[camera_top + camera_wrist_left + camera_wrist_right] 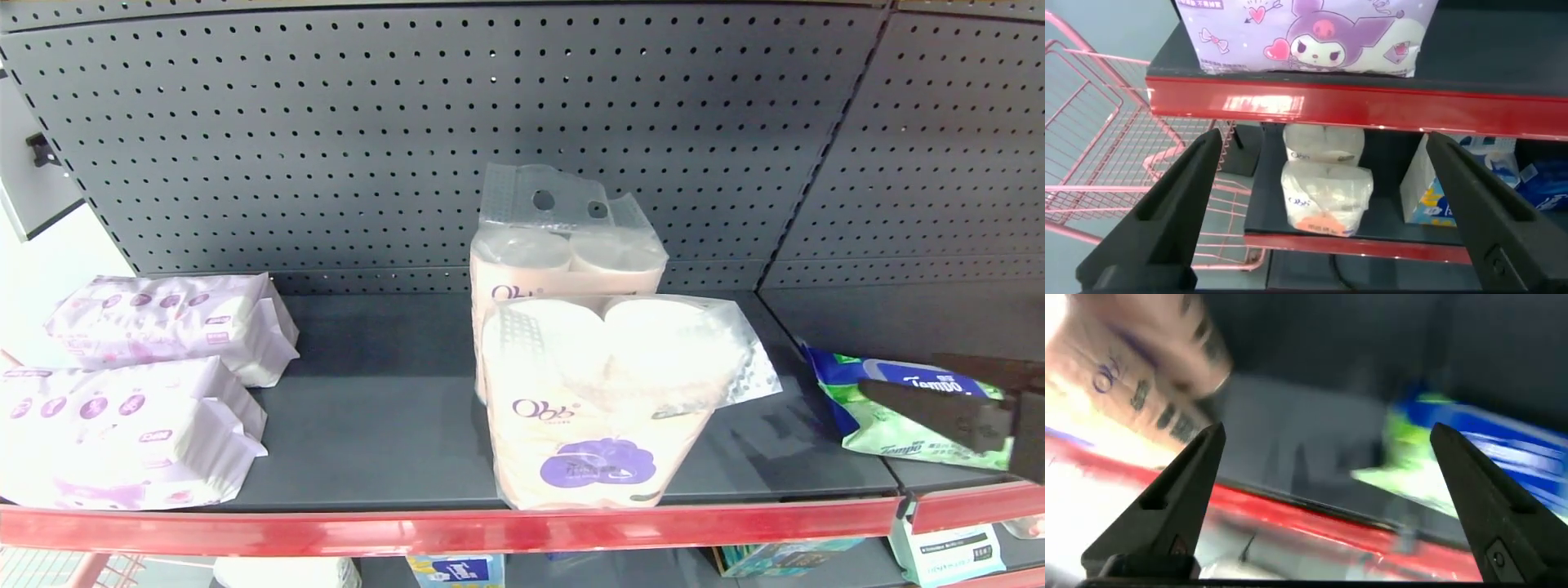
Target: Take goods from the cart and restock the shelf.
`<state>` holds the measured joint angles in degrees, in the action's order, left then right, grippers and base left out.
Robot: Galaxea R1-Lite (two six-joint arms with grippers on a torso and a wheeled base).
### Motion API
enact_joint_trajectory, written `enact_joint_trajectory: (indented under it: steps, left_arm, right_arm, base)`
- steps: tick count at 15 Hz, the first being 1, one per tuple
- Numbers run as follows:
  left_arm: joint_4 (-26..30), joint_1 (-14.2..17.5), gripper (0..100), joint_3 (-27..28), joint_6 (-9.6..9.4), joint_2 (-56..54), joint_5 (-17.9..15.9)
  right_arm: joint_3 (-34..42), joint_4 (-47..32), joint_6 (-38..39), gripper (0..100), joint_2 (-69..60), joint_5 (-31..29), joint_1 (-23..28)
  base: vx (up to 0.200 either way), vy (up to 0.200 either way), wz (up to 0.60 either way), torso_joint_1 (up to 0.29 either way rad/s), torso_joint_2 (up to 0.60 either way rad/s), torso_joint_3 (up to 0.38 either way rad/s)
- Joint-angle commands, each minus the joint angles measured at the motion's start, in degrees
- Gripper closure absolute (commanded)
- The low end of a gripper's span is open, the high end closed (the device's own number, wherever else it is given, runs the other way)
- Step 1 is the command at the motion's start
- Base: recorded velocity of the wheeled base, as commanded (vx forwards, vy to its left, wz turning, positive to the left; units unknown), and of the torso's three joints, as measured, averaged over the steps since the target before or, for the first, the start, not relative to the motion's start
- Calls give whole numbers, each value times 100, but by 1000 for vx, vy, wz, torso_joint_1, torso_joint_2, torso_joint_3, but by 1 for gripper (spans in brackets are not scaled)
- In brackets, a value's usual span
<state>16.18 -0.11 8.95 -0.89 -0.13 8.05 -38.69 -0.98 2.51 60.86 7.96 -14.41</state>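
On the shelf (384, 425) two toilet-roll packs stand in the middle, one (596, 400) at the front edge and the other (563, 253) behind it. Two purple-and-white tissue packs (122, 433) lie at the left. A green-and-blue tissue pack (890, 416) lies at the right. My right gripper (902, 374) hovers open just over that pack, holding nothing. The right wrist view shows my right gripper (1327, 429) open above the red shelf edge, with the green-and-blue pack (1454, 449) beyond it. My left gripper (1324, 139) is open and empty, low in front of the shelf, facing the lower shelf.
A red rail (457, 527) runs along the shelf front. A grey pegboard (408, 139) backs the shelf. On the lower shelf stand more roll packs (1324, 200) and a blue-and-white box (1425, 192). Bare shelf lies between the purple packs and the rolls.
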Motion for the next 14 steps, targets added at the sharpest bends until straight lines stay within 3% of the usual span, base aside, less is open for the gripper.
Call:
enact_joint_trajectory:
  steps: [1, 3, 7, 12, 14]
  left_arm:
    - [-1, 2, 0, 2, -8, 13, 4]
    - [-1, 2, 0, 2, -8, 13, 30]
    - [-1, 2, 0, 2, -16, 13, 57]
    - [-1, 2, 0, 2, -25, 13, 215]
    - [-1, 2, 0, 2, -166, 13, 197]
  right_arm:
    - [-253, 1, 188, 0, 1315, 48, -589]
    - [-244, -8, 329, 0, 1517, 30, -897]
    - [-147, -8, 355, 0, 1886, -401, -932]
    - [-112, -8, 355, 0, 2150, -409, -1125]
    - [-147, 1, 355, 0, 2264, -418, -1178]
  base:
    - [0, 0, 0, 0, 0, 0]
    - [0, 0, 0, 0, 0, 0]
    - [0, 0, 0, 0, 0, 0]
    - [0, 0, 0, 0, 0, 0]
    - [0, 0, 0, 0, 0, 0]
